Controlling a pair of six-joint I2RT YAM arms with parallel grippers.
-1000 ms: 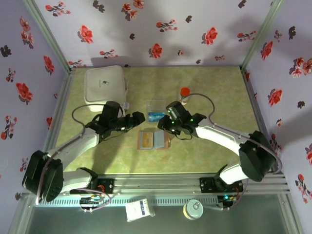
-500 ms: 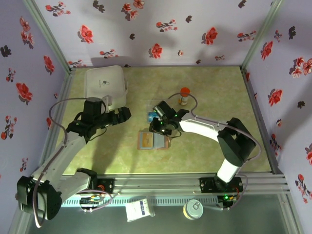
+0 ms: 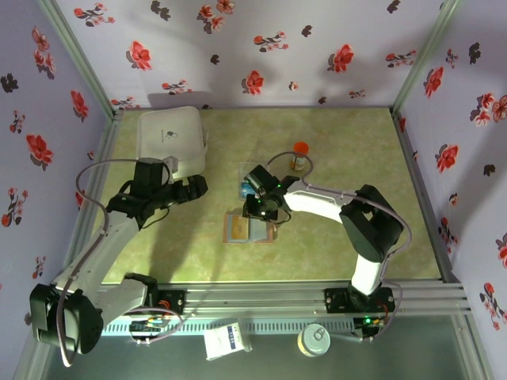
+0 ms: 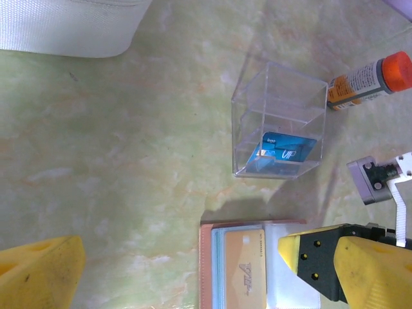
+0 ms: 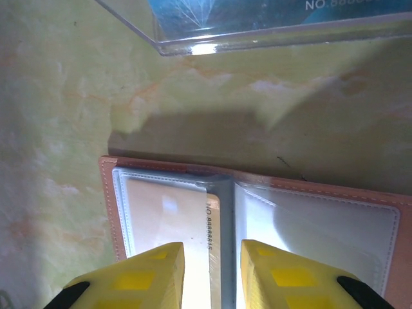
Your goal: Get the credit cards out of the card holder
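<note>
My right gripper point(image 5: 212, 261) sits low over the holder point(image 5: 322, 212). Its fingers are drawn close, with a narrow gap between them, and I cannot tell whether they nip anything. In that gap I see the numbered edge of a pale card point(image 5: 168, 215), which sits in the left pocket just beside the fold.

The holder lies open and flat. Its long axis runs across the line of my fingers, and its fold points straight away from the gripper toward the tray point(image 5: 257, 38). The card's long axis follows the fold. The tray stands just past the holder, apart from it, with a blue card point(image 5: 257, 9) in it.

My left gripper point(image 4: 180, 248) is spread wide and holds nothing. The holder's far-left corner shows between its fingertips. Out ahead of it stand the tray and a bottle point(image 4: 367, 77), with the box point(image 4: 64, 26) off to the other side.
</note>
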